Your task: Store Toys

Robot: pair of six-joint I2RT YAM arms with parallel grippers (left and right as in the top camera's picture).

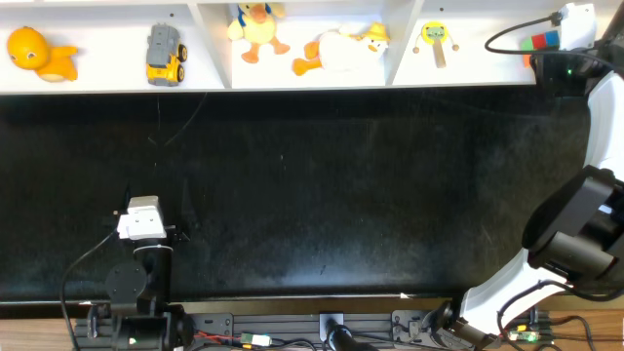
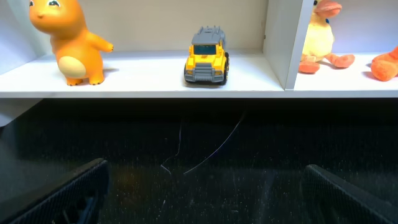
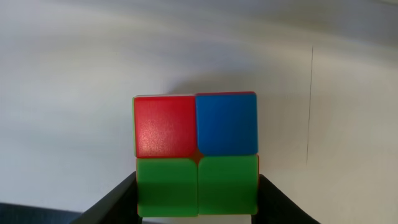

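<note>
Putting cube [image 3: 196,155] on shelf [image 1: 487,70]
Right jaws pinch it between them; next, let go. Left jaws gape.

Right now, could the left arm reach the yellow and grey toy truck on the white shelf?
Probably yes: the open left gripper faces the truck across the black table, nothing standing between.

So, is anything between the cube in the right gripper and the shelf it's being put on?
Nothing visible does. The cube sits between the fingers of the right gripper, against bare white shelf. The small wooden toy in that compartment stands off to the side, apart from it.
</note>
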